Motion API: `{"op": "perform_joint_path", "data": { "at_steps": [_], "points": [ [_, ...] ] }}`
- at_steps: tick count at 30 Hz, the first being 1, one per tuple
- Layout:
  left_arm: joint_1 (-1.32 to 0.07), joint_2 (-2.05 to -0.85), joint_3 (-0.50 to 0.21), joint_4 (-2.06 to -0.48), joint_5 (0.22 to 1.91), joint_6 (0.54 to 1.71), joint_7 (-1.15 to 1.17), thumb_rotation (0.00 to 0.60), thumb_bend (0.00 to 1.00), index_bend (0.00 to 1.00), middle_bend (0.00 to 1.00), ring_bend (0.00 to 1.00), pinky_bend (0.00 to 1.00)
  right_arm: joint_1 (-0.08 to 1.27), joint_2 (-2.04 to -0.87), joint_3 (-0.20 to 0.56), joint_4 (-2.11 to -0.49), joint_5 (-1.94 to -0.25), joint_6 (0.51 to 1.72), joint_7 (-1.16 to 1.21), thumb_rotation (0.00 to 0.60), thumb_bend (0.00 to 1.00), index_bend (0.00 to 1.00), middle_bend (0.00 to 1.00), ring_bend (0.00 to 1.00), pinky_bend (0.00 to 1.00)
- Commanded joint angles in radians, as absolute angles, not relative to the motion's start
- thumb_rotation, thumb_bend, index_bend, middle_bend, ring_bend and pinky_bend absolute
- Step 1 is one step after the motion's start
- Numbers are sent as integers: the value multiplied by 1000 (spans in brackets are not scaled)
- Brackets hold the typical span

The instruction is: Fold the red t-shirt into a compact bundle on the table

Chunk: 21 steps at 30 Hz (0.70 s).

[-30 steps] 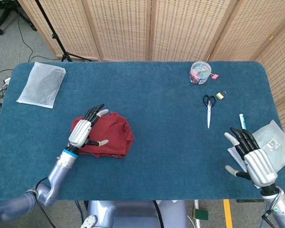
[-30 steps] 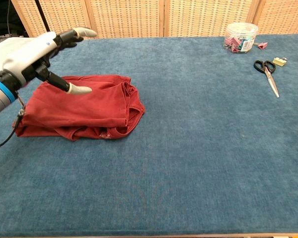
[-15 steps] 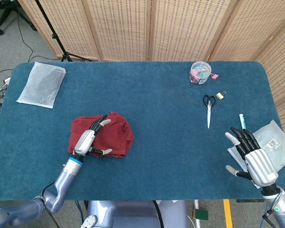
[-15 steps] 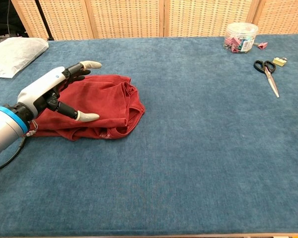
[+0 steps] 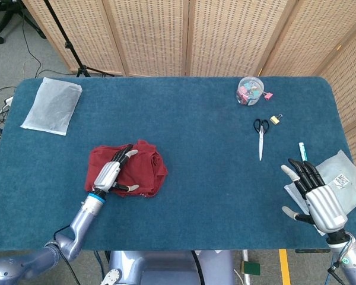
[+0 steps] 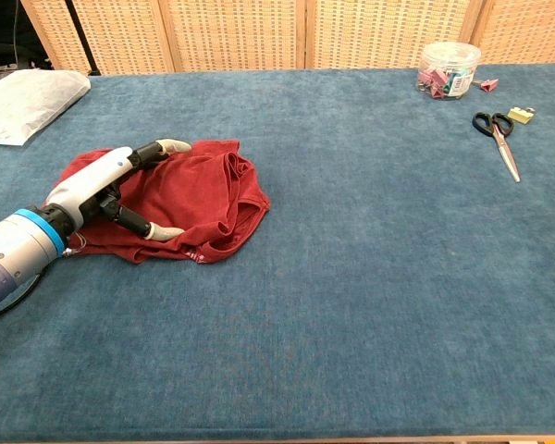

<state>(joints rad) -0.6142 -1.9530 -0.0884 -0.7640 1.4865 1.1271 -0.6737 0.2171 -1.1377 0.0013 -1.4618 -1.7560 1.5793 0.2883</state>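
Note:
The red t-shirt (image 5: pixel 145 169) (image 6: pixel 208 185) lies folded in a compact bundle on the left half of the blue table (image 5: pixel 196 136). My left hand (image 5: pixel 111 174) (image 6: pixel 111 185) rests flat on top of the bundle with its fingers spread, pressing the cloth down and gripping nothing. My right hand (image 5: pixel 313 193) hovers open at the table's right front corner, far from the shirt, with nothing in it; the chest view does not show it.
A white plastic bag (image 5: pixel 52 105) (image 6: pixel 23 100) lies at the back left. A clear tub of clips (image 5: pixel 250 91) (image 6: pixel 448 68), scissors (image 5: pixel 260 135) (image 6: pixel 499 137) and a small yellow binder clip sit at the back right. A pen (image 5: pixel 302 152) and a packet (image 5: pixel 338 175) lie beside my right hand.
My left hand has come down from above the shirt onto the bundle and now lies flat on it. The right hand has not moved.

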Motion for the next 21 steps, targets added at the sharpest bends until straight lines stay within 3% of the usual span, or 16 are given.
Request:
{"op": "perform_joint_path", "data": {
  "at_steps": [1, 10, 13, 21],
  "points": [
    [-617, -1960, -89, -753, 1485, 1124, -665, 600, 0, 0, 0, 0, 0, 217, -1137, 1, -1462, -1756, 1579, 289, 600, 52, 0, 0, 0, 0],
    [-611, -1920, -102, -818, 1517, 1220, -652, 600, 0, 0, 0, 0, 0, 217, -1137, 1, -1462, -1756, 1579, 289, 600, 52, 0, 0, 0, 0],
    [-609, -1875, -111, -888, 1537, 1276, -632, 600, 0, 0, 0, 0, 0, 221, -1176, 18, -1441, -1737, 1576, 269, 600, 51, 0, 0, 0, 0],
    [-588, -1681, -141, -1143, 1558, 1365, -432, 600, 0, 0, 0, 0, 0, 210, -1150, 6, -1451, -1757, 1599, 284, 600, 53, 0, 0, 0, 0]
  ]
}}
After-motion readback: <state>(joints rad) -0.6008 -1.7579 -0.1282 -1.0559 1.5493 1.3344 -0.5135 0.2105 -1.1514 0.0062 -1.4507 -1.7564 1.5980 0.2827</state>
